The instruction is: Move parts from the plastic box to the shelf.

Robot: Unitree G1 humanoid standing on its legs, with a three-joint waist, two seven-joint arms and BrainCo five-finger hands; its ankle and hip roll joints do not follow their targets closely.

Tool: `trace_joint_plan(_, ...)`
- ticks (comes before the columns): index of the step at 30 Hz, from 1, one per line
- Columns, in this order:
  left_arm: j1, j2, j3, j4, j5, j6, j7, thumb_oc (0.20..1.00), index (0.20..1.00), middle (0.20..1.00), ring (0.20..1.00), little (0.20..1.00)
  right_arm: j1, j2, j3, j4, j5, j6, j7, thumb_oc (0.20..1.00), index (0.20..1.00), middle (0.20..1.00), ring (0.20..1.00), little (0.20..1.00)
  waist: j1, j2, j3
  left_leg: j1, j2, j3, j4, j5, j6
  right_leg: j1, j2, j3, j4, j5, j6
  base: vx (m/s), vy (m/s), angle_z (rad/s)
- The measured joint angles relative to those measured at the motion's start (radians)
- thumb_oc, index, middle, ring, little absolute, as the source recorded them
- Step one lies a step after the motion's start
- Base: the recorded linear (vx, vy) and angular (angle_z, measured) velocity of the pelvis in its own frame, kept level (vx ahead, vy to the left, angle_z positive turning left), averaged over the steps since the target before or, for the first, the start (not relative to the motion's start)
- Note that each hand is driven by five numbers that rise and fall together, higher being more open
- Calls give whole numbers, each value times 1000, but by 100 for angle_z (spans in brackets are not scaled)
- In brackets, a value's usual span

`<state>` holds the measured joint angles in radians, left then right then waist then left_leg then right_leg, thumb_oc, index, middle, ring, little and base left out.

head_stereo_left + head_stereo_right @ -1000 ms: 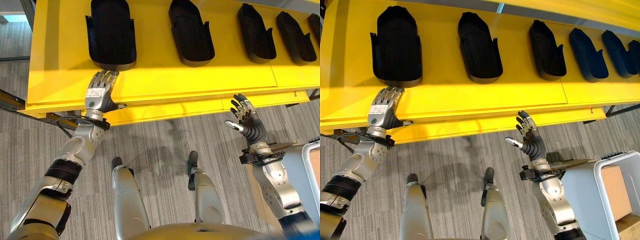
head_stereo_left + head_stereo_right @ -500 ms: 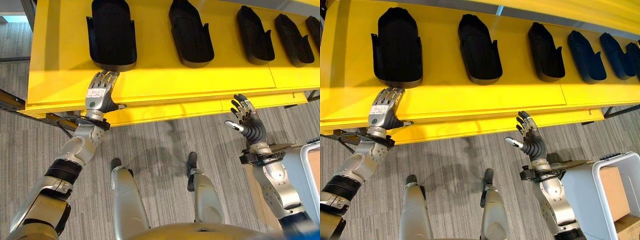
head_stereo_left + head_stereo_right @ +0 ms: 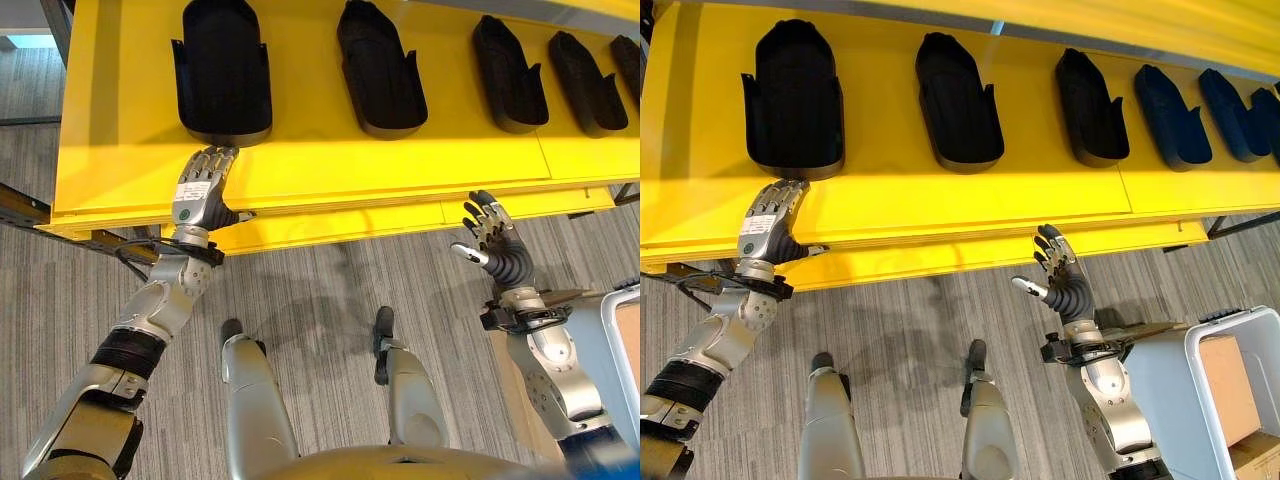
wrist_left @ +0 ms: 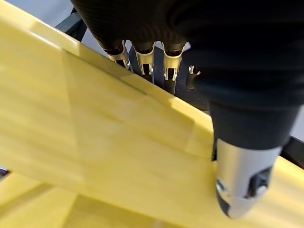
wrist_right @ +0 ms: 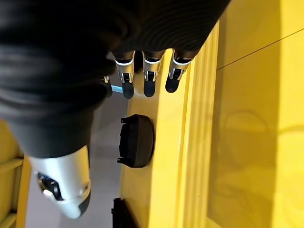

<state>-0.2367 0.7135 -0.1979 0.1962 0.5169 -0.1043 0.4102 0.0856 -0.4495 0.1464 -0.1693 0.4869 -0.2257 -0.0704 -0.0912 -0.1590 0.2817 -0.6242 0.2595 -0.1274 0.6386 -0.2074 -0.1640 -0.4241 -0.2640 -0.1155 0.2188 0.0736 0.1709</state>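
Grey striped carpet runs beneath a long yellow shelf that spans the head views. On the shelf we see a row of black shoe-shaped parts. The leftmost part lies just beyond our left hand, a second part sits near the middle, and a third part and further ones lie off toward the right end. At the lower right corner stands the white plastic box, with a brown cardboard piece inside it; we cannot make out any parts in it.

Our left hand rests flat on the shelf's front strip, fingers straight and relaxed, tips close to the leftmost part without holding it. Compared with a second ago it has barely moved, and its fingertips still sit right at the base of that part. The parts themselves stay where they were.

Our right hand hovers over the carpet just in front of the shelf edge, fingers spread and empty, much as it was before.
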Motion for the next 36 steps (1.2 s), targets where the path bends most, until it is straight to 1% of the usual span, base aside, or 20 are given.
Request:
trace_joint_plan(3, 117, 0, 19, -99, -76, -38, -68, 1000, 1000, 1000, 1000, 1000, -2, 0, -1, 0, 0, 0, 0, 1000, 1000, 1000, 1000, 1000, 5, 8, 2, 41, 3, 5, -19, 0, -1, 30, 1, 0, 0, -2, 4, 22, -20, 1)
trace_joint_plan(4, 150, -6, 14, -117, -129, -61, -103, 1000, 1000, 1000, 1000, 1000, -3, -1, -1, 0, 0, 0, 1, 1000, 1000, 1000, 1000, 1000, 15, 19, 5, 58, 3, 5, -28, 0, -1, 47, 0, -2, -2, -6, 5, 22, -22, 4)
trace_joint_plan(5, 148, -12, 15, -123, -156, -68, -119, 1000, 1000, 1000, 1000, 1000, 0, -1, -2, 0, 0, 0, 2, 1000, 1000, 1000, 1000, 1000, 13, 20, 6, 63, 3, 5, -29, 0, -2, 51, 0, -2, -3, -6, 5, 38, -31, 3)
trace_joint_plan(7, 191, -29, 27, -152, -285, -92, -176, 1000, 1000, 1000, 1000, 1000, -5, 0, 1, 4, -1, 1, 10, 1000, 1000, 1000, 1000, 1000, 22, 33, 14, 82, 5, 5, -36, -1, -1, 72, 0, -7, -9, -13, 8, 50, -43, 4)
trace_joint_plan(10, 281, -71, 38, -184, -569, -128, -267, 1000, 1000, 1000, 1000, 1000, 9, 0, 8, 21, -1, 1, 18, 1000, 1000, 1000, 1000, 1000, 28, 47, 25, 146, 2, 5, -64, 1, -2, 144, -1, -19, -37, -14, 9, 45, -38, 9)
trace_joint_plan(11, 317, -89, 25, -183, -706, -131, -314, 1000, 1000, 1000, 1000, 1000, 15, 0, 15, 36, -1, 1, 18, 1000, 1000, 1000, 1000, 1000, 31, 53, 28, 178, 2, 4, -82, 3, -1, 182, -2, -30, -53, -13, 8, 67, -60, 14)
trace_joint_plan(13, 367, -146, 7, -182, -921, -132, -378, 1000, 1000, 1000, 1000, 1000, 36, 1, 24, 49, -2, 1, 20, 1000, 1000, 1000, 1000, 1000, 37, 60, 31, 220, 2, 2, -112, 9, -3, 225, -3, -43, -71, -15, 11, 51, -42, 14)
trace_joint_plan(14, 397, -195, 5, -177, -1048, -129, -413, 1000, 1000, 1000, 1000, 1000, 49, 5, 25, 68, -2, 1, 19, 1000, 1000, 1000, 1000, 1000, 44, 62, 31, 248, 1, 2, -137, 18, -4, 254, -3, -52, -92, -12, 8, 55, -38, 14)
trace_joint_plan(15, 416, -223, -1, -177, -1117, -129, -434, 1000, 1000, 1000, 1000, 1000, 62, 6, 24, 78, -2, 2, 19, 1000, 1000, 1000, 1000, 1000, 48, 62, 30, 264, 1, 0, -153, 25, -8, 269, -1, -56, -99, -10, 11, 72, -55, 20)
trace_joint_plan(16, 439, -237, 2, -176, -1226, -119, -475, 1000, 1000, 1000, 1000, 1000, 78, 12, 23, 78, -2, 2, 20, 1000, 1000, 1000, 1000, 1000, 51, 63, 29, 292, 1, -4, -196, 46, -16, 296, 2, -71, -125, -3, 10, 76, -40, 17)
trace_joint_plan(19, 465, -230, 9, -177, -1281, -116, -497, 1000, 1000, 1000, 1000, 1000, 96, 12, 22, 77, -2, 3, 26, 1000, 1000, 1000, 1000, 1000, 49, 68, 23, 331, 1, -3, -237, 58, -26, 335, 2, -83, -152, 3, 11, 82, -13, 10)
trace_joint_plan(22, 489, -236, 23, -177, -1288, -117, -512, 1000, 1000, 1000, 1000, 1000, 141, 20, 22, 78, -8, 8, 43, 1000, 1000, 1000, 1000, 1000, 51, 67, -48, 395, 2, 8, -306, 75, -34, 394, 4, -95, -204, 9, 10, 73, 11, 4)
trace_joint_plan(25, 513, -239, 35, -172, -1288, -118, -515, 1000, 1000, 1000, 1000, 1000, 166, 21, 23, 80, -19, 17, 53, 1000, 1000, 1000, 1000, 1000, 48, 68, -123, 422, 4, 16, -349, 85, -39, 403, 6, -94, -222, 14, 16, 84, 17, -6)
trace_joint_plan(26, 521, -244, 47, -170, -1286, -116, -516, 1000, 1000, 1000, 1000, 1000, 167, 22, 23, 82, -23, 29, 62, 1000, 1000, 1000, 1000, 1000, 48, 64, -143, 458, 5, 30, -385, 104, -50, 422, 5, -91, -234, 20, 24, 39, 15, -10)
trace_joint_plan(29, 541, -271, 62, -158, -1283, -117, -519, 1000, 1000, 1000, 1000, 1000, 188, 23, 27, 93, -31, 35, 69, 1000, 1000, 1000, 1000, 1000, 43, 59, -217, 523, 13, 60, -473, 131, -52, 448, 6, -90, -258, 19, 23, 40, 23, -8)
trace_joint_plan(32, 551, -282, 60, -150, -1283, -115, -519, 1000, 1000, 1000, 1000, 1000, 189, 30, 40, 120, -32, 41, 73, 1000, 1000, 1000, 1000, 1000, 39, 57, -258, 565, 15, 70, -541, 160, -52, 458, 9, -86, -272, 20, 23, 8, 12, -7)
trace_joint_plan(33, 551, -291, 60, -134, -1282, -115, -519, 1000, 1000, 1000, 1000, 1000, 189, 31, 55, 125, -32, 45, 75, 1000, 1000, 1000, 1000, 1000, 36, 63, -269, 589, 18, 84, -585, 180, -53, 468, 10, -85, -283, 21, 21, -3, 2, -7)
trace_joint_plan(34, 551, -298, 60, -125, -1282, -115, -518, 1000, 1000, 1000, 1000, 1000, 188, 31, 62, 125, -32, 45, 77, 1000, 1000, 1000, 1000, 1000, 31, 56, -280, 602, 19, 91, -600, 189, -55, 470, 10, -83, -290, 23, 21, 1, 8, -11)
trace_joint_plan(35, 556, -311, 59, -112, -1282, -106, -519, 1000, 1000, 1000, 1000, 1000, 188, 34, 71, 128, -32, 47, 86, 1000, 1000, 1000, 1000, 1000, 28, 64, -297, 620, 20, 100, -644, 216, -55, 472, 12, -82, -309, 35, 19, 5, 10, -12)
trace_joint_plan(36, 555, -311, 59, -113, -1282, -104, -519, 1000, 1000, 1000, 1000, 1000, 187, 34, 71, 128, -32, 47, 86, 1000, 1000, 1000, 1000, 1000, 29, 63, -297, 624, 21, 105, -656, 223, -55, 471, 12, -80, -311, 38, 19, 14, 10, -8)
